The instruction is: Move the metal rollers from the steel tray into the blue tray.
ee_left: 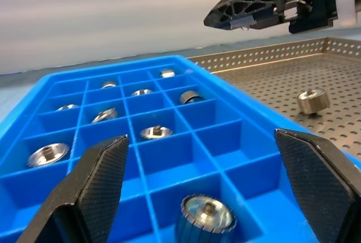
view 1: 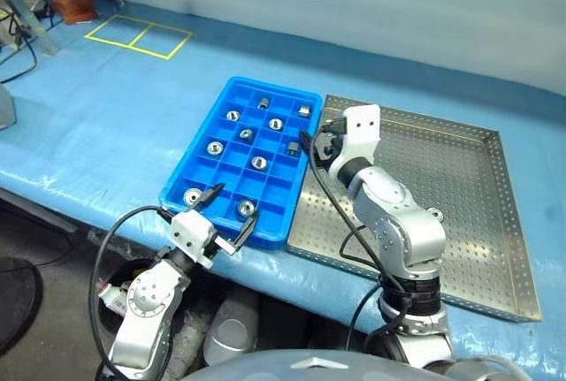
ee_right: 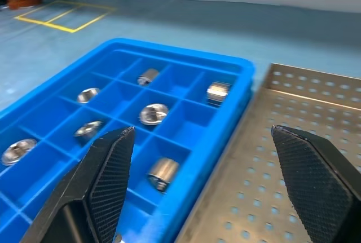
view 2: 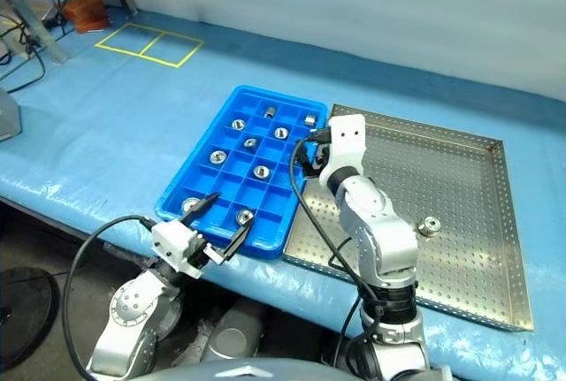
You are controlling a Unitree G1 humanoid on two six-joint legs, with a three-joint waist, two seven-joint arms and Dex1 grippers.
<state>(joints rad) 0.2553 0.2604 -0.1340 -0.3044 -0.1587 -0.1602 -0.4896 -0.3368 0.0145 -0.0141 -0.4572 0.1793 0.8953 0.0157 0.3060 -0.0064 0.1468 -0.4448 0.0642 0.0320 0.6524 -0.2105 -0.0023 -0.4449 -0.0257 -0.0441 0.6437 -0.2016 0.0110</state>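
Observation:
The blue tray [view 1: 205,167] lies on the blue table with several metal rollers [view 1: 259,163] in its compartments. Right of it, touching, is the steel tray [view 1: 460,169], where one roller [view 1: 434,214] rests near the middle. My left gripper [view 1: 228,213] is open at the blue tray's near edge, its fingers either side of a roller [ee_left: 206,213] in a near compartment, not touching it. My right gripper [ee_right: 201,136] is open and empty, hovering over the seam between the two trays. One of its fingers [ee_left: 248,9] shows in the left wrist view.
Yellow tape squares [view 1: 140,36] mark the table at the far left, with a brown object [view 1: 72,3] beyond them. Cables [view 1: 332,204] run along my right arm. The table's front edge passes just below both trays.

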